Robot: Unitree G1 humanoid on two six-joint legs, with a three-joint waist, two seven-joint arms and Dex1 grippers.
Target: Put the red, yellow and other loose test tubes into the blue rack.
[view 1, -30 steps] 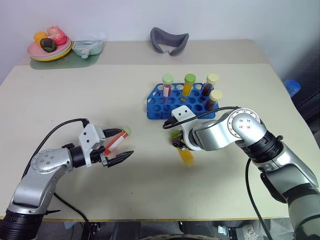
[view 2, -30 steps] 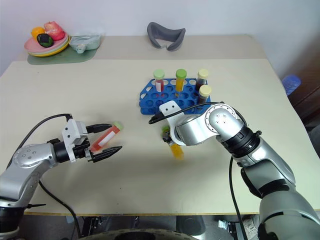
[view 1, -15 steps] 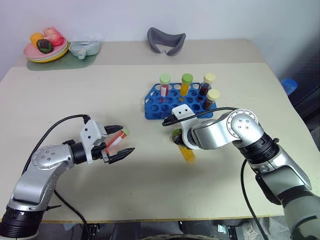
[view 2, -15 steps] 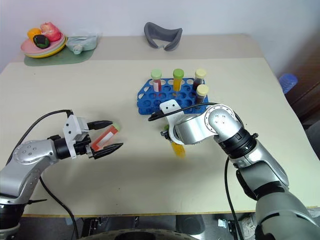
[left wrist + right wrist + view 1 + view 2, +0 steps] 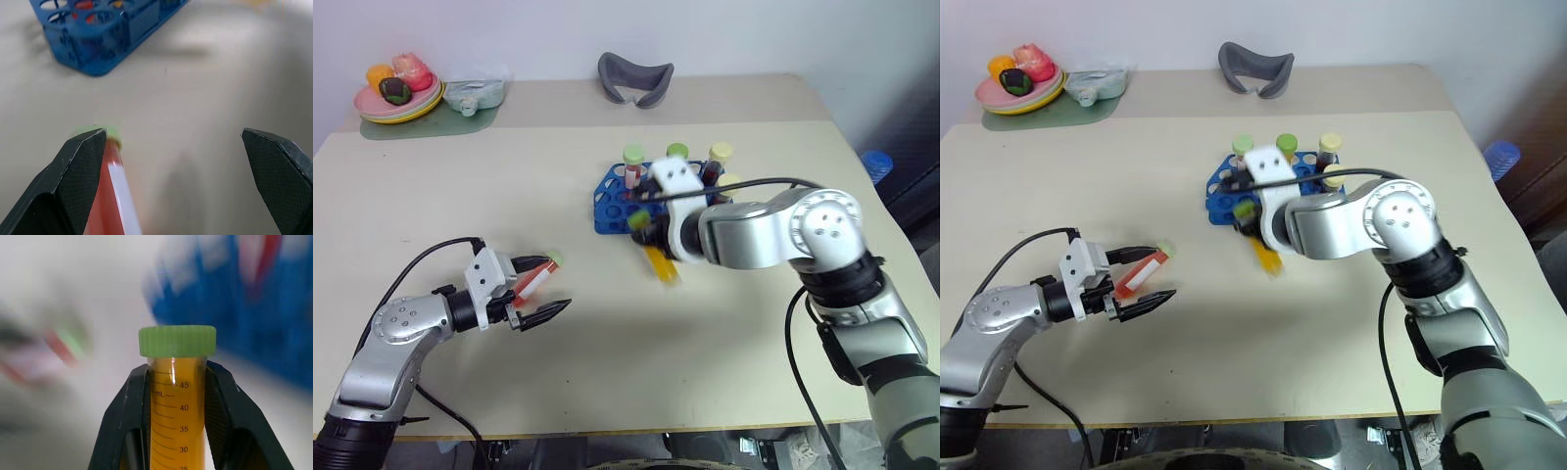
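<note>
A red tube point(image 5: 530, 281) with a light-green cap lies on the table at the front left. My left gripper point(image 5: 540, 288) stands open around it, one finger on either side, and the tube rests close beside one finger point(image 5: 80, 166). My right gripper point(image 5: 177, 369) is shut on the yellow tube point(image 5: 177, 401), just below its green cap. It holds this tube point(image 5: 661, 264) tilted in the air, just in front of the blue rack point(image 5: 612, 208). Several capped tubes stand upright in the rack's back holes.
A plate of toy fruit point(image 5: 396, 93) sits on a green mat at the back left, with a clear packet point(image 5: 475, 95) beside it. A grey curved object point(image 5: 634, 76) lies at the back middle. A blue object point(image 5: 879, 162) sits off the table's right edge.
My right gripper closed on the yellow tube and lifted it off the table, up toward the rack. The left gripper stayed around the red tube.
</note>
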